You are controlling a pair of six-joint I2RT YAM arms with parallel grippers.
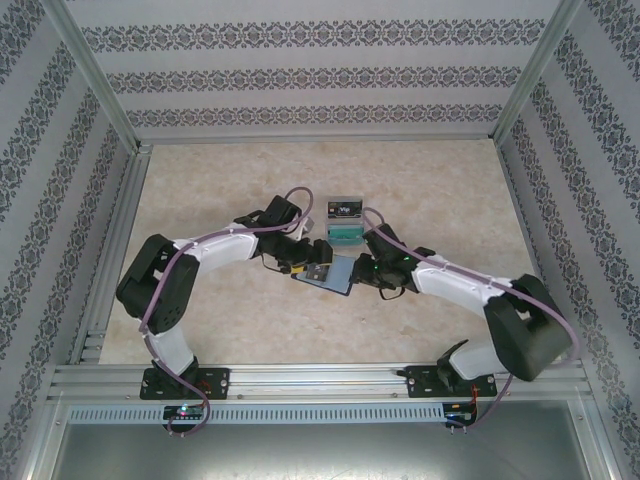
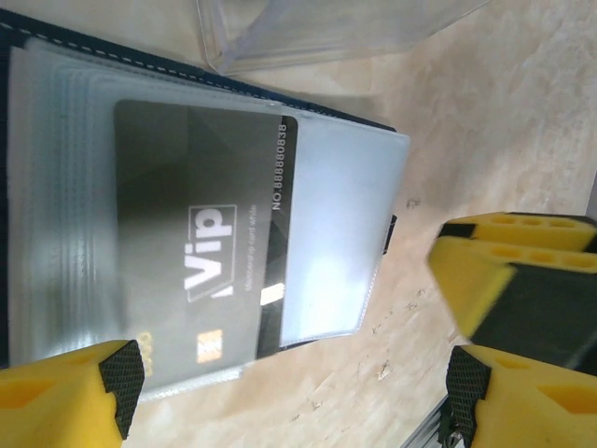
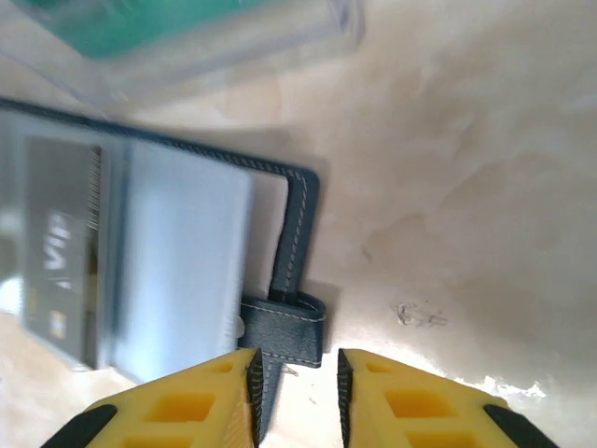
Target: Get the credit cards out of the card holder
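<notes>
Card [image 2: 196,243] reading "Vip NO.88880838" in card holder [image 3: 300,224], left gripper [image 2: 291,383] released, hold of right gripper [image 3: 296,369] unclear

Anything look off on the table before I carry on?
Nothing spilled or damaged. The dark VIP card sits toward one end of the clear pocket in the card holder, leaving the other end empty. It may be half drawn out, but I can't tell.

Cropped and blurred parts
Teal card [image 3: 140,26] blurred, cut by the top edge; card holder [image 2: 345,233] runs off left; dark card [image 2: 187,215] small print unreadable.
</notes>
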